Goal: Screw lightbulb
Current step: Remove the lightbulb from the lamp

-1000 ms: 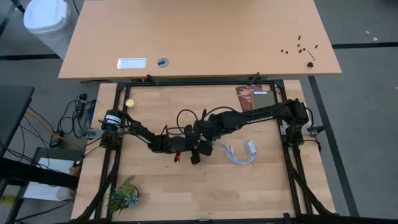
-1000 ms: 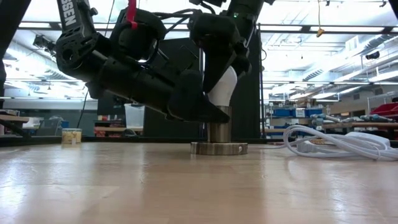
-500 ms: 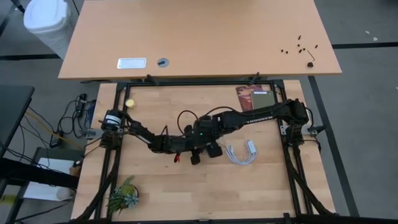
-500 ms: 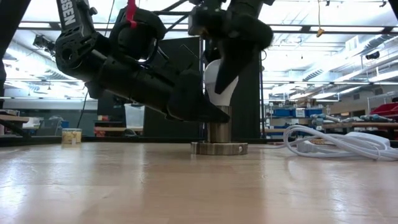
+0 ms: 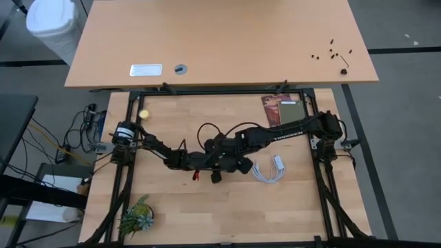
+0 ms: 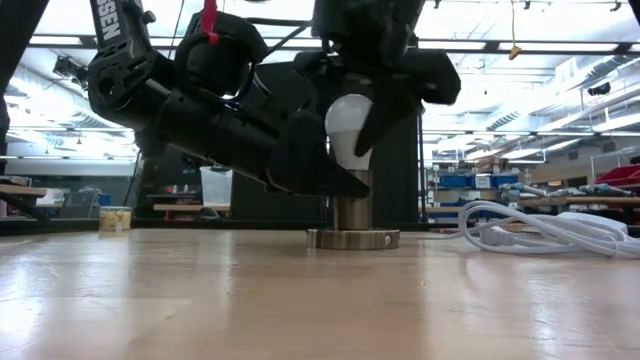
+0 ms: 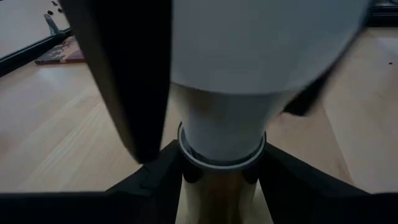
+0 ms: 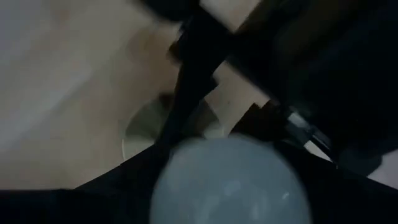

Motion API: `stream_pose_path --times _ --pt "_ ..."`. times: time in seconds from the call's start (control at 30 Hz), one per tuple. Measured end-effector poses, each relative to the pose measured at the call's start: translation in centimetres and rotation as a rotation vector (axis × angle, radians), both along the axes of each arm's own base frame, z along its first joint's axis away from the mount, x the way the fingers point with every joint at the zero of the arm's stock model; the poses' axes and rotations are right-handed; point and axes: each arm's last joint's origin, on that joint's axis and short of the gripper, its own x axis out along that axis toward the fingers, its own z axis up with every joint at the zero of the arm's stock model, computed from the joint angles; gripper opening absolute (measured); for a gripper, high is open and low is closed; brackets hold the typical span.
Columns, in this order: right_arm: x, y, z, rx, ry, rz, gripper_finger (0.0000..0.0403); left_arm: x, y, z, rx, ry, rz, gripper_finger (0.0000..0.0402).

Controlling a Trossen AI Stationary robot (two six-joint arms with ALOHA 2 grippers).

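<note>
The white lightbulb [image 6: 346,125] stands upright with its narrow base in the metal socket [image 6: 352,238], near the middle of the table. My left gripper [image 7: 221,186] reaches in from the table's left and is shut on the socket's upright tube, just under the bulb [image 7: 249,81]. My right gripper [image 6: 355,140] hangs over the bulb from above, with the dome [image 8: 230,180] between its fingers. In the high view both grippers [image 5: 222,164] meet over the socket, which hides it and the bulb there. My left gripper pinches the socket's upright metal tube [image 7: 217,202] between its two fingers, right below the bulb's collar. It comes nearly level from the table's left. The socket's round foot [image 6: 330,240] lies flat on the table. My right gripper has the bulb's dome between its two fingers [image 6: 385,112], one on each side of the dome [image 7: 186,56]. They come from above, slanting down. The bulb stays upright with its base in the socket.
A coiled white cable [image 5: 267,167] lies just right of the socket, and shows at the right of the low view [image 6: 540,225]. A small yellow ball [image 5: 144,114] sits at the far left, a green plant [image 5: 136,217] at the near left, and a dark card [image 5: 282,109] at the far right.
My right gripper has rolled about its own axis over the bulb and stayed above the socket. In the low view more of the dome now shows. The bulb stays upright in the socket.
</note>
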Motion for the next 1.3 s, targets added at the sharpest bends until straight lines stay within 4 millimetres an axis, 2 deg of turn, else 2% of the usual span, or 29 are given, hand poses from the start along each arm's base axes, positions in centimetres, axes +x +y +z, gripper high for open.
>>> stream_pose_path --times 0.37,0.57,0.67,0.8,0.9,1.07,1.23,1.3 --pt "-0.1 2.6 2.5 0.139 -0.019 -0.251 0.0395 0.0 0.0 0.0 0.002 0.002 0.003 0.0188" --pt "-0.5 2.2 3.3 0.189 -0.049 -0.691 0.0380 0.1 0.1 0.1 -0.002 -0.004 -0.001 0.0188" --pt "-0.6 1.6 3.4 0.246 -0.067 -0.845 0.0379 0.0 0.0 0.0 -0.001 0.003 -0.003 0.0188" --pt "-0.3 1.7 3.4 0.291 -0.087 -0.879 0.0381 0.0 0.0 -0.1 -0.004 0.003 -0.003 0.0188" --pt "-0.7 1.8 3.3 0.281 -0.093 -1.002 0.0380 0.0 0.0 -0.1 -0.005 0.004 -0.005 0.0188" --pt "-1.8 0.9 2.9 0.295 0.006 -1.208 0.0376 0.0 0.0 -0.1 -0.012 0.002 -0.003 0.0188" --pt "-1.6 1.1 2.9 0.355 0.022 -1.228 0.0380 0.0 0.0 -0.1 -0.020 0.000 0.000 0.0188" --pt "-1.3 1.2 2.3 0.360 0.045 -1.230 0.0382 0.0 0.0 -0.1 -0.021 -0.001 -0.001 0.0188"
